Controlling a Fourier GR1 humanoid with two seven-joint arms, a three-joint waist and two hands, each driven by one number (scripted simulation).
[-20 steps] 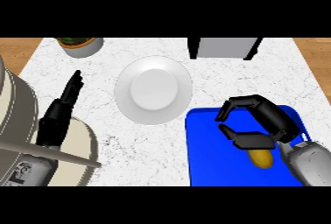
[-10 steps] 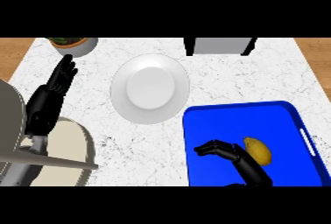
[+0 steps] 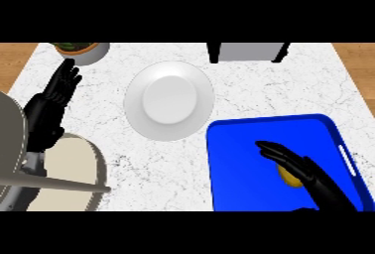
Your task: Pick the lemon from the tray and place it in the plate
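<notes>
Nearest the lower edge, the right hand [image 3: 307, 173] is seen stretched over the blue tray [image 3: 242, 163], its fingers nearly straight and spread, holding nothing; the lemon [image 3: 290, 178] lies in the tray just beneath the hand and is partly hidden by it. To the left, the left hand [image 3: 50, 106] rests open with fingers pointing up near the counter's [image 3: 322, 84] left edge. Farther back, the white plate [image 3: 170, 100] is set just beyond the tray's upper left corner, with a potted plant [image 3: 79, 49] and a grey box [image 3: 249, 51] at the far edge.

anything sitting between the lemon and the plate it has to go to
Nothing visible does. The lemon lies in the blue tray under the right hand; only the tray's low rim and bare counter separate it from the plate.
</notes>
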